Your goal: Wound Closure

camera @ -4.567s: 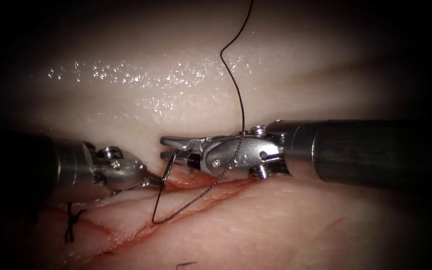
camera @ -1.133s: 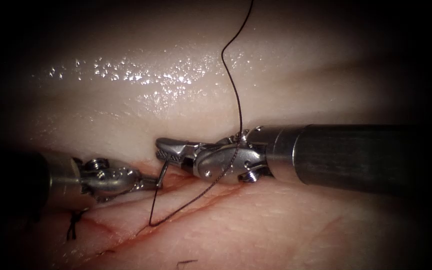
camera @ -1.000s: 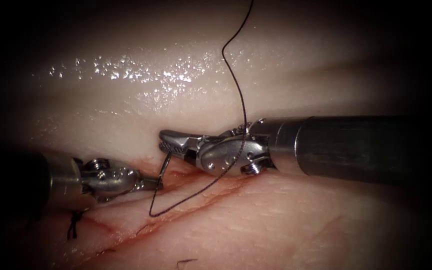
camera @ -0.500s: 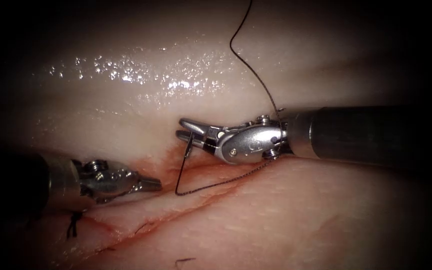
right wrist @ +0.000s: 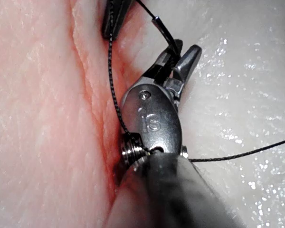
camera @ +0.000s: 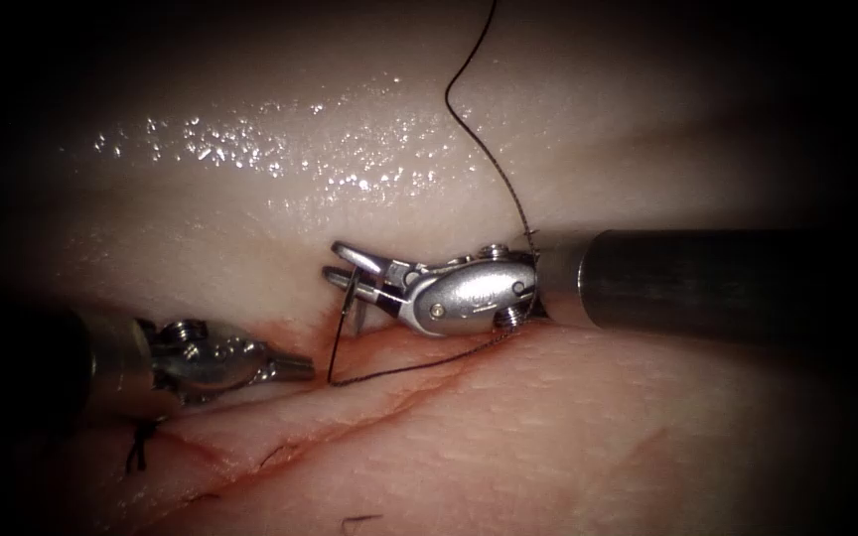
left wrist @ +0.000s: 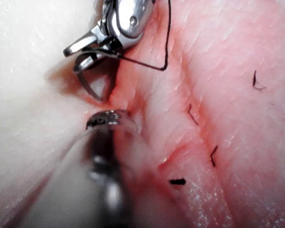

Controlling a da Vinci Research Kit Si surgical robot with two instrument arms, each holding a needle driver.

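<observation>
Needle (camera: 348,306), one, curved steel, hangs free of the tissue (camera: 568,447) from the right tool (camera: 350,268), whose jaws clamp it near its thread end, above the cut (camera: 389,412). Thread (camera: 404,369), one dark strand, loops under that tool and rises over glistening pale tissue. Left tool (camera: 300,369), jaws closed and empty, lies at the cut's left; one knotted stitch (camera: 139,447) sits near it.

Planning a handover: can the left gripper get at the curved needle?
Probably yes: the curved steel needle hangs from the right gripper, clear of the pale tissue, with open space toward the left gripper.
</observation>
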